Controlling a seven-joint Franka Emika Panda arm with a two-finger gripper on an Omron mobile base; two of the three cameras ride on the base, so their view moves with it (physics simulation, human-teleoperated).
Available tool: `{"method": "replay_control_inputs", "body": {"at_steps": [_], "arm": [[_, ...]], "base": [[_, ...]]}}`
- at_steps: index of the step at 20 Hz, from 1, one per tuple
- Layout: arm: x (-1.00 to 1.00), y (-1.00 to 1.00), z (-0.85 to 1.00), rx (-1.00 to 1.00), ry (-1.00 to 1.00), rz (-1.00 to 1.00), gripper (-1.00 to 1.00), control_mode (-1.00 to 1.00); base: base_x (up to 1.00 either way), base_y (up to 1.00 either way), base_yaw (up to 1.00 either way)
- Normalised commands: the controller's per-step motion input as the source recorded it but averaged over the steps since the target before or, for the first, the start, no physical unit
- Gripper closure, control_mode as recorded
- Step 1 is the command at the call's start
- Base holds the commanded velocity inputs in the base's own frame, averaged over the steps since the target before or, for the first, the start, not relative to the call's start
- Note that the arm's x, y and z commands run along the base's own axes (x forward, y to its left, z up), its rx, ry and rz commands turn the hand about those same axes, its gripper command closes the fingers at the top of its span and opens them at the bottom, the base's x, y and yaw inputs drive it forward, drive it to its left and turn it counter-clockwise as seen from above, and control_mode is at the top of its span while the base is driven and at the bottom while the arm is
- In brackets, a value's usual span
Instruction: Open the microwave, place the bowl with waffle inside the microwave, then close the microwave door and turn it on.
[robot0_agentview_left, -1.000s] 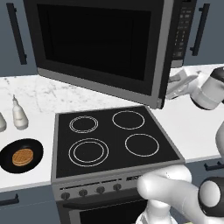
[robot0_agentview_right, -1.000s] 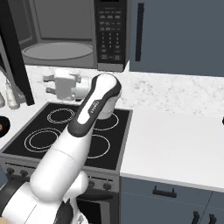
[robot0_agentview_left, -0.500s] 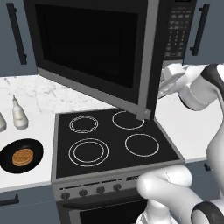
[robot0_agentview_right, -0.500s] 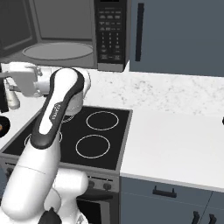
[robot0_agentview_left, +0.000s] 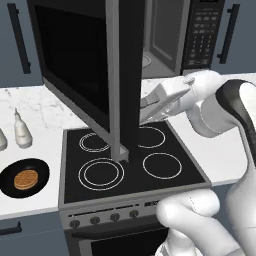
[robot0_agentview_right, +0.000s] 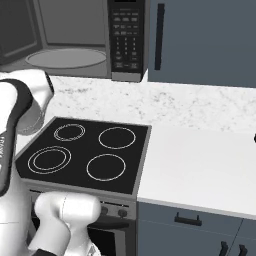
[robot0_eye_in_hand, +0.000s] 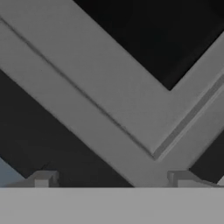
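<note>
- Left base view, lower left: the bowl sits on the white tabletop just beside the stove, with the waffle lying flat inside it. Two white bottles stand behind it. Nothing touches the bowl, so I judge its turn comes once the opening step is done.
- Centre of that view: the microwave door stands swung out over the stove rings, nearly edge-on to the camera, its grey frame hanging down mid-frame. That leaves the pale inside of the microwave open to view at upper right.
- Right of centre: the end effector reaches in from the right, level and pointing left at the inner face of the door, fingers spread wide and holding nothing. The white arm bends at the right edge.
- Hand view: door frame and dark window sit very close ahead, between the two finger tips; contact cannot be told.
- Right base view, upper left: the turntable lies bare, ready for the bowl.
</note>
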Motion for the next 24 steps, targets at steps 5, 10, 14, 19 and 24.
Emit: {"method": "replay_control_inputs", "body": {"at_steps": [5, 10, 14, 19, 24], "arm": [[0.00, 0.91, -0.08, -0.24, 0.05, 0.00, -1.00, -1.00], [0.22, 0.48, -0.18, -0.17, 0.05, -0.01, -1.00, -1.00], [0.45, 0.01, -0.31, -0.17, 0.01, -0.08, -1.00, -1.00], [0.66, -0.28, -0.34, -0.26, 0.13, -0.10, -1.00, -1.00], [0.91, -0.10, -0.74, -0.39, 0.11, -0.01, -1.00, -1.00]], "base": [[0.00, 0.00, 0.00], [0.00, 0.00, 0.00], [0.00, 0.00, 0.00], [0.00, 0.00, 0.00], [0.00, 0.00, 0.00]]}}
